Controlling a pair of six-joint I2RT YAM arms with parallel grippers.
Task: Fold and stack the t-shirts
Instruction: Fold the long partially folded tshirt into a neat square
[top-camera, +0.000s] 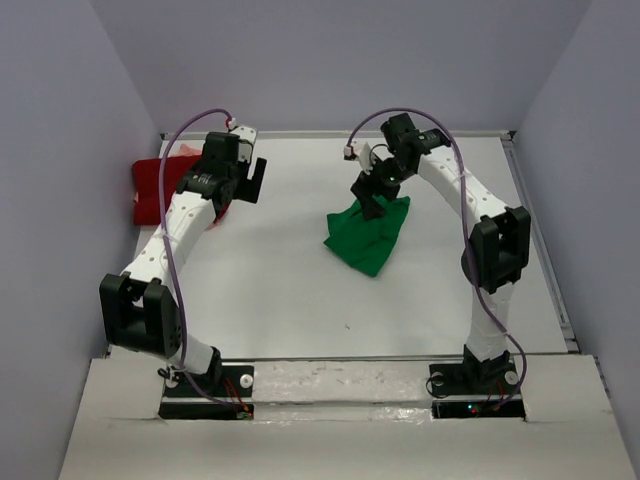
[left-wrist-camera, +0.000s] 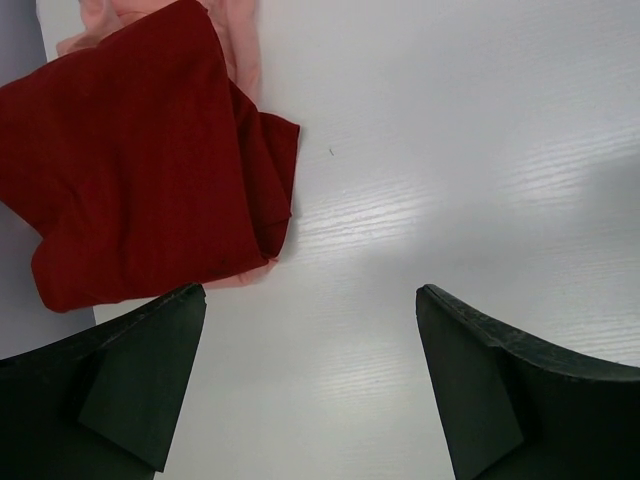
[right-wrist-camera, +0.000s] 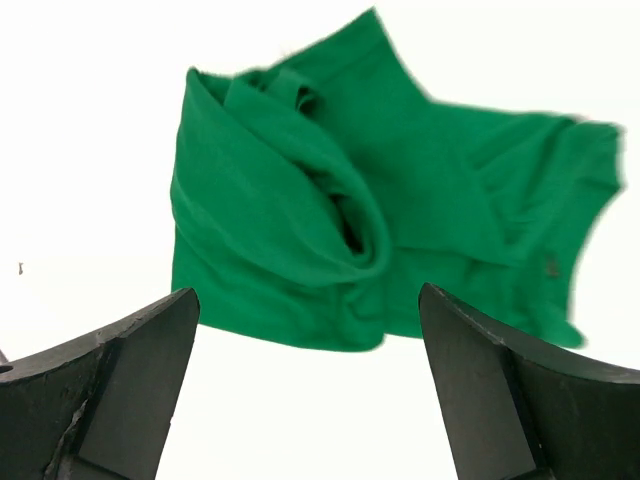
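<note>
Hovering, my right fingers (right-wrist-camera: 130, 370) spread wide and empty over the crumpled green shirt (right-wrist-camera: 290, 210) on the counter (top-camera: 270, 290). My left fingers (left-wrist-camera: 140, 370), equally wide, hang beside the red shirt (left-wrist-camera: 140, 160), which lies on the pink shirt (left-wrist-camera: 240, 40) far left.

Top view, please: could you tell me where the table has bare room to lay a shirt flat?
The widest bare patch lies on the white table between the crumpled bright green t-shirt and the arm bases. Another runs between that shirt and the dark red t-shirt. The far-left corner is crowded: red lies over a pale pink shirt.
</note>
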